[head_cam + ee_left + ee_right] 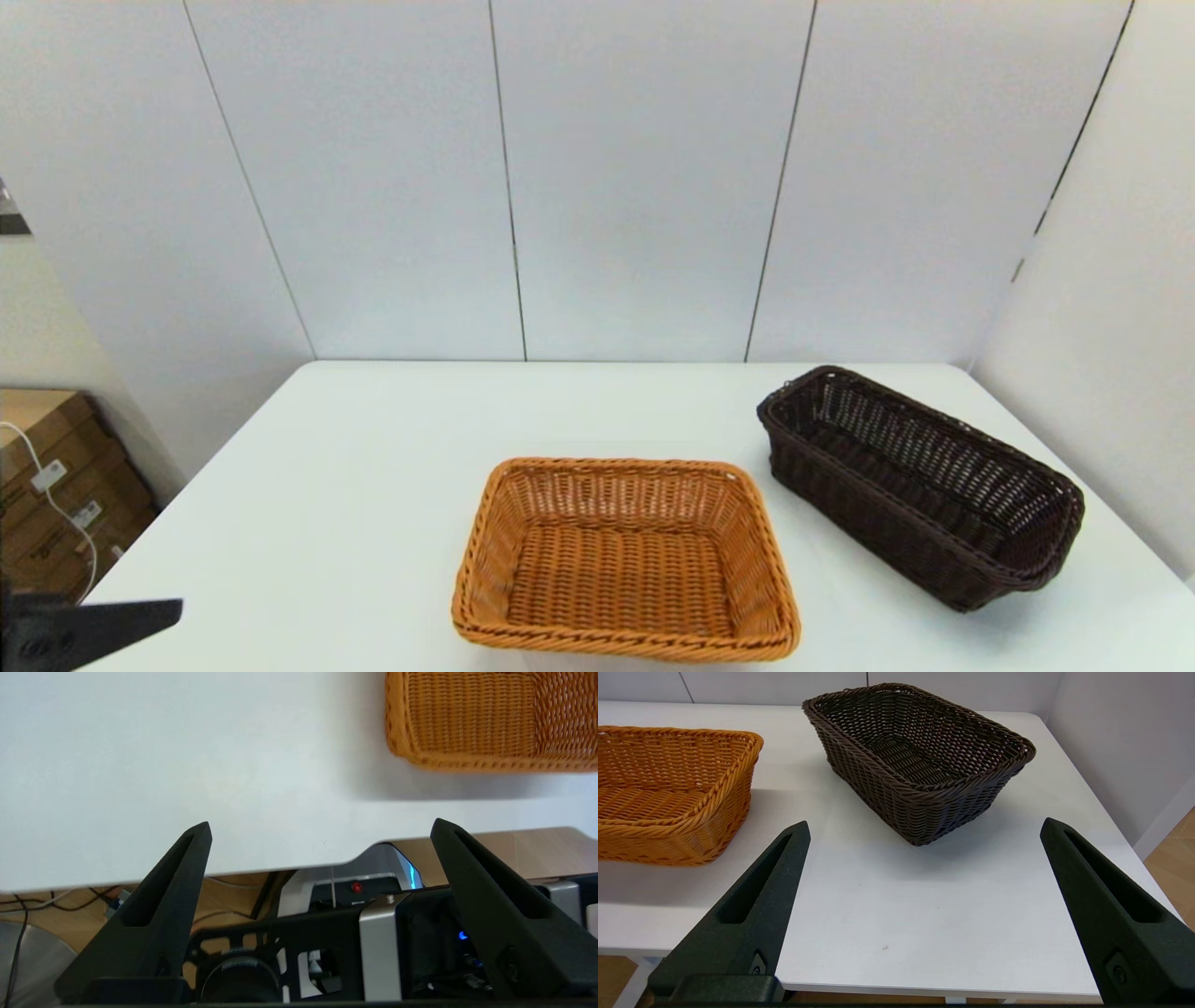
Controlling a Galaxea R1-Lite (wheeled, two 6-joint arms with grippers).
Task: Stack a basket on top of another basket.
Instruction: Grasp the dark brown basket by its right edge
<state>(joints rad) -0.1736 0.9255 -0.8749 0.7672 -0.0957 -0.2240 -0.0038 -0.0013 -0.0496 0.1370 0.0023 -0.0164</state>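
The dark brown basket [920, 481] stands at an angle on the right side of the white table [355, 467]; the right wrist view shows this dark basket [920, 760] empty. The orange-tan basket [624, 558] sits at the table's front centre, also empty, and appears in the right wrist view as the orange basket [668, 793] and in the left wrist view as the orange basket [490, 718]. My right gripper [924, 828] is open, held back near the table's front edge, short of the dark basket. My left gripper [320, 828] is open near the table's front left edge, holding nothing.
White wall panels rise behind and to the right of the table. Cardboard boxes [56, 495] stand on the floor at the left. The robot's base [355, 933] shows under the table edge in the left wrist view.
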